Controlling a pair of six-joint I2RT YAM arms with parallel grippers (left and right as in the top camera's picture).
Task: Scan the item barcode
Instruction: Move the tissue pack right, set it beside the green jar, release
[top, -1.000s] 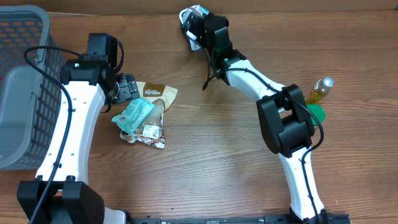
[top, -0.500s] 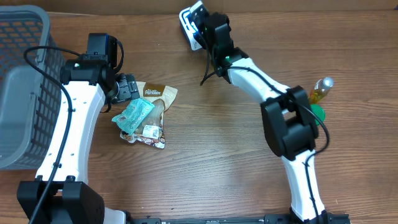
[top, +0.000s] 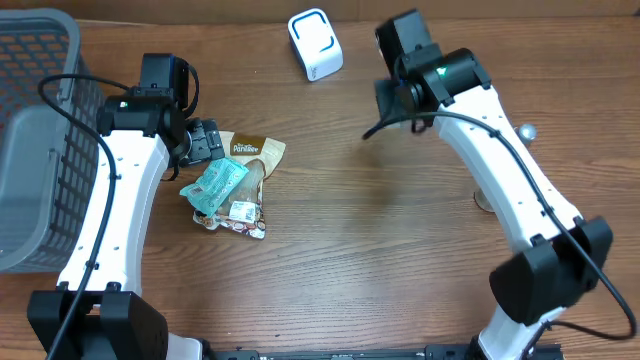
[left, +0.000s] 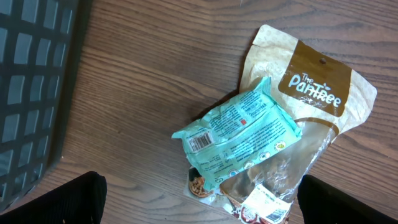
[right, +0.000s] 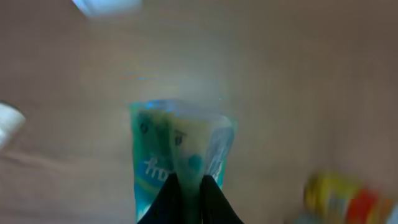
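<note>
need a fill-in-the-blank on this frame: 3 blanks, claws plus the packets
1. The left claw stands ____, with nothing in it.
2. The teal packet lies on a brown pouch branded The ____.
3. The right claw is ____ on a blurred green packet.

Missing words: open; Pantree; shut

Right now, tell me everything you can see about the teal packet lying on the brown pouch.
The teal packet is a small, soft, pillow-shaped wrapper. It looks like plastic film, seems unopened, and is covered in fine print. It lies flat and slanted with its printed back up, and a white barcode panel shows near its lower-left end. Most of it rests on the brown Pantree pouch, and the barcode end reaches past the pouch over the wooden table. Nothing else touches it.
</note>
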